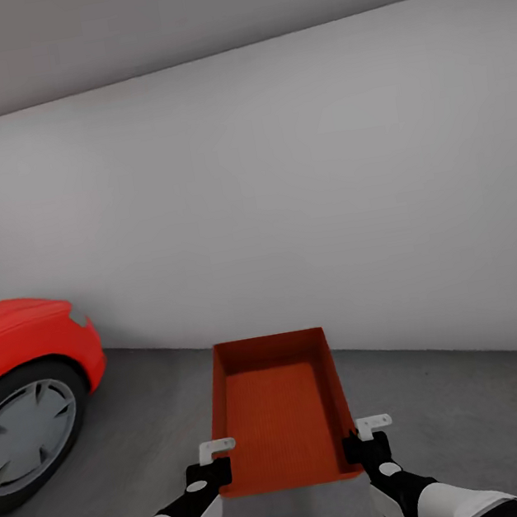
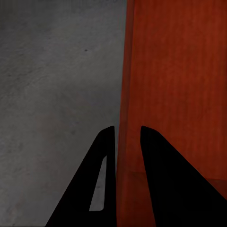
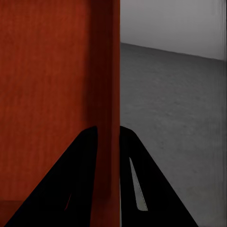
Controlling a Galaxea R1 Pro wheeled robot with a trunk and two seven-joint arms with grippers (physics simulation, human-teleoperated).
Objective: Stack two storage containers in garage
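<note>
Bin [image 1: 278,410], orange-red and lidless, hangs between my two arms in the garage, held out in front of me above the grey floor [image 1: 475,416], with the pale wall [image 1: 324,198] beyond it and a red car [image 1: 26,370] off to my left. I see just this one bin; nothing lies inside it.

My left gripper [image 1: 216,472] pinches the left side wall near the corner closest to me, one finger inside and one outside; the left wrist view shows the wall running up between the two dark fingers [image 2: 101,189]. My right gripper [image 1: 361,447] does the same on the right wall, and the right wrist view shows that wall clamped between its fingers [image 3: 75,184]. Both jaws stand narrow, closed onto thin plastic.

I judge the bin light and fairly stiff: its walls stay straight though I hold only the near end. Still, the far end overhangs, so it may tip forward or slip through smooth pads if I jolt it. A grip nearer the middle of each side wall would balance better. For setting down, I judge the thing to do is lower both arms level and together, let the base touch the concrete, then let go.
</note>
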